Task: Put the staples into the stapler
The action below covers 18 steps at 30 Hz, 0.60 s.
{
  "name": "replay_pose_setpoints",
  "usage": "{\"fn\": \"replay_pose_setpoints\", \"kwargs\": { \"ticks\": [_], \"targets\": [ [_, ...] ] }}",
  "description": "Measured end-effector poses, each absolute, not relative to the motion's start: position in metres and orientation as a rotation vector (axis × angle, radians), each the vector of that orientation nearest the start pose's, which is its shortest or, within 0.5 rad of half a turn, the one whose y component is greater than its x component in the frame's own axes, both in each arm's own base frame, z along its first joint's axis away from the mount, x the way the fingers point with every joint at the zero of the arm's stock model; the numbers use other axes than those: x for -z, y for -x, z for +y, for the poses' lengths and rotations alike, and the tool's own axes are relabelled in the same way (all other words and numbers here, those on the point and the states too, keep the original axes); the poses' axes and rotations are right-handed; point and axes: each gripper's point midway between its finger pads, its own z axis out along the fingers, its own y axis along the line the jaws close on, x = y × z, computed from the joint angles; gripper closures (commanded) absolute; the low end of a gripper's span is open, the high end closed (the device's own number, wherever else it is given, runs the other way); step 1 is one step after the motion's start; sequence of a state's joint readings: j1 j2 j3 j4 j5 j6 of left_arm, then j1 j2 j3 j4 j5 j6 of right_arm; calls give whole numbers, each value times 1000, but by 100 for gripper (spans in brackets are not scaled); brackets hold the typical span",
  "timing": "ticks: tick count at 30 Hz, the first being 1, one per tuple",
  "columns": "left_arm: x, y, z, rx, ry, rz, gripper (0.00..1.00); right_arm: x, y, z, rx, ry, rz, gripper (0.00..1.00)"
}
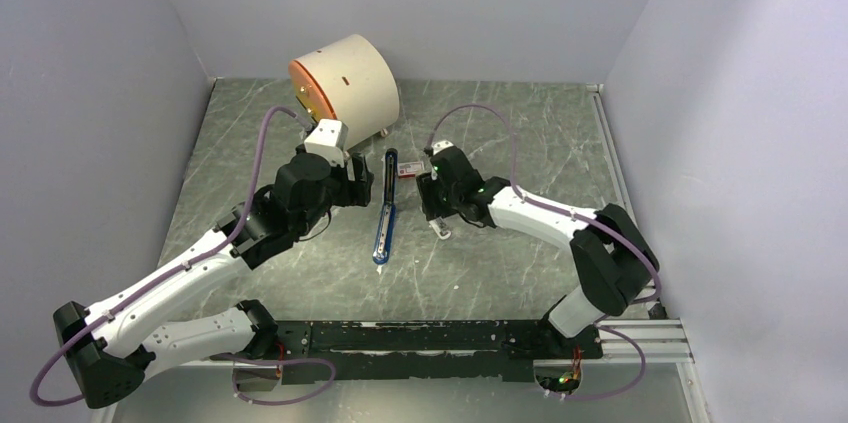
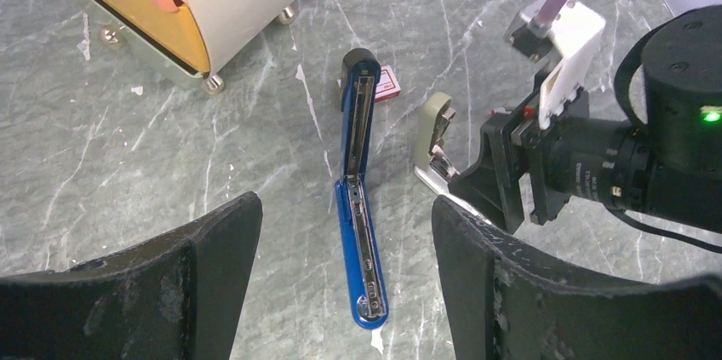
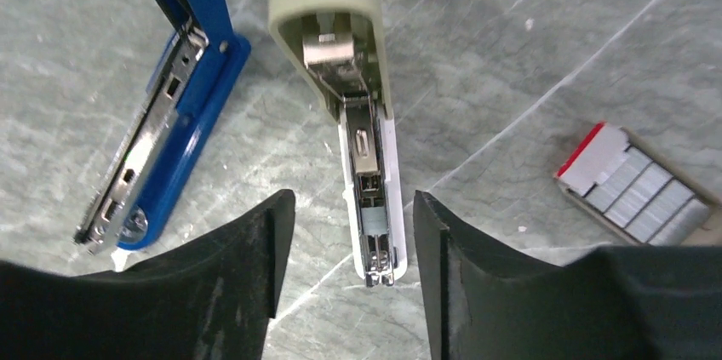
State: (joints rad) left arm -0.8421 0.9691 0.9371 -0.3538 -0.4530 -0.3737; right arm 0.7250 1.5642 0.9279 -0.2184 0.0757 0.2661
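1. Top external view, far left first: left tool (image 1: pixel 358 183) parked just left of the stapler (image 1: pixel 386 218). Spread wide, gripping nothing. Same story from the left wrist, with dark fingers (image 2: pixel 213 266) well apart and only counter (image 2: pixel 128 164) and stapler showing between them.
2. On to the blue stapler: flat on the middle of the counter, hinged fully open, silver channel facing up, black end pointing at the back wall. Looks stiff and fairly light, and likely to skate on that smooth stone surface. Best steadied by the sides of the blue base, not by the thin metal rail.
3. Next, the staples (image 3: pixel 647 194): silvery strips packed side by side in a small open box with a red flap, just beside the stapler's far end. Probably feather-light, slick, and brittle along the joints. Worth pinching gently across the long edges and keeping level, never bending.
4. Then a grey-green stapler (image 3: pixel 340 45), also open, nearer than the box. Pale block sitting in its channel; cannot tell whether staples. The one to load.
5. Finally the right tool (image 3: pixel 347 202): partway open, straddling above that grey-green stapler, clamping nothing.
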Motion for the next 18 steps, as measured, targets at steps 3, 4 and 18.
{"fn": "replay_pose_setpoints", "kwargs": {
  "ticks": [3, 4, 18],
  "targets": [
    [-258, -262, -199, 375, -154, 1925, 22, -81, -298, 255, -350, 476, 2368, 32],
    [-259, -262, -199, 375, -154, 1925, 22, -85, -300, 256, -351, 465, 2360, 29],
    [-261, -262, -198, 379, -151, 1920, 22, -36, -283, 248, -246, 544, 2505, 34]
  ]
}}
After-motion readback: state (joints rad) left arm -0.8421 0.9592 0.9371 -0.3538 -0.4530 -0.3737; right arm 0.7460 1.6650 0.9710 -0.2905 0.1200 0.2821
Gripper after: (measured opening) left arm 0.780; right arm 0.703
